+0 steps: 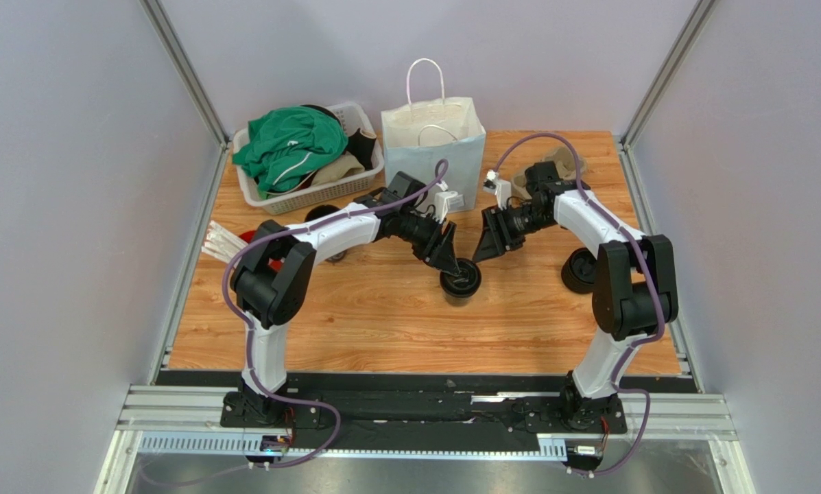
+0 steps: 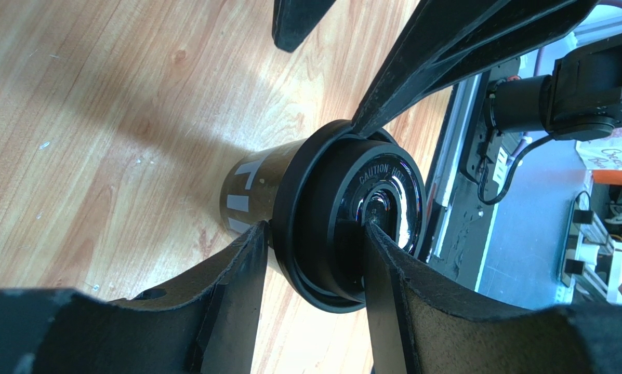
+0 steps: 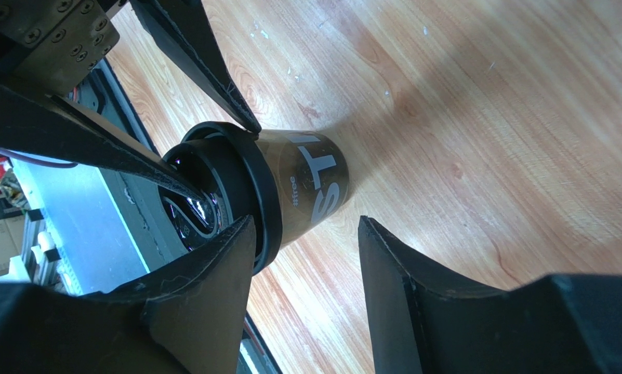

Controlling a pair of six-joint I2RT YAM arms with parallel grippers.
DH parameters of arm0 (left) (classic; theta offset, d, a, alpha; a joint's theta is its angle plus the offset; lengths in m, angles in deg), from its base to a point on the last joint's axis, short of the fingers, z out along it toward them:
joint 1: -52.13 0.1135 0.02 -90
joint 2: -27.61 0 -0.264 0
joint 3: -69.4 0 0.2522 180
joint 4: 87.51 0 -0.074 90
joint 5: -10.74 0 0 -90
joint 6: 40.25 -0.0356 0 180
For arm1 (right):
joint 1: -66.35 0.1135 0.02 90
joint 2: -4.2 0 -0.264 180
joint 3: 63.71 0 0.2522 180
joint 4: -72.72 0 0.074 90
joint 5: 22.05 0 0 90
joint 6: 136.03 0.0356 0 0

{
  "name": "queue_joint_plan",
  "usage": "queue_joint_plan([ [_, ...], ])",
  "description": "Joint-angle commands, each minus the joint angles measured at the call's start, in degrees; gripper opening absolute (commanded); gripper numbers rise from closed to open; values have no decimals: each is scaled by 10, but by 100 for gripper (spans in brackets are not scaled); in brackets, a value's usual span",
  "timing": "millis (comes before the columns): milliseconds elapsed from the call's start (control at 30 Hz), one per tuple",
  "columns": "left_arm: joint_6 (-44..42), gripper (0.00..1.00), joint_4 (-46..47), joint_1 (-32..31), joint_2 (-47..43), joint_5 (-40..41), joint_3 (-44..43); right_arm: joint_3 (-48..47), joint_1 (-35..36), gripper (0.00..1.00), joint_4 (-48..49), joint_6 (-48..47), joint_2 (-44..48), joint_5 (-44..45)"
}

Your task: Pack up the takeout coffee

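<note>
The takeout coffee [image 1: 461,280], a dark paper cup with white lettering and a black lid, stands on the wooden table [image 1: 383,319] in front of the bag. My left gripper [image 2: 315,230] is shut on the lid's rim [image 2: 290,234], one finger on the outside under the rim and the other on the lid's top. My right gripper [image 3: 306,222] comes in from the other side and stands open. Its left finger [image 3: 212,273] rests against the lid's edge. Its right finger [image 3: 400,288] is off the cup [image 3: 306,187], with bare wood between.
A white paper bag [image 1: 435,139] stands open behind the cup. A basket [image 1: 280,196] with green cloth sits at back left. A squat black round piece [image 1: 581,270] lies by the right arm. White straws [image 1: 222,242] show at the left edge.
</note>
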Motion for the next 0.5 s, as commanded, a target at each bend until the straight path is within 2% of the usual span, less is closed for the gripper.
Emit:
queue_joint_plan([
  [0,-53,54,-64,-16,47,101,19,5,4,54,11,-4,-14,-25],
  [333,-54,54,-66,-21,47,111,19,9,24,54,21,1,-23,-16],
  [467,-54,54,-66,-22,50,115,19,18,33,54,31,-1,-17,28],
])
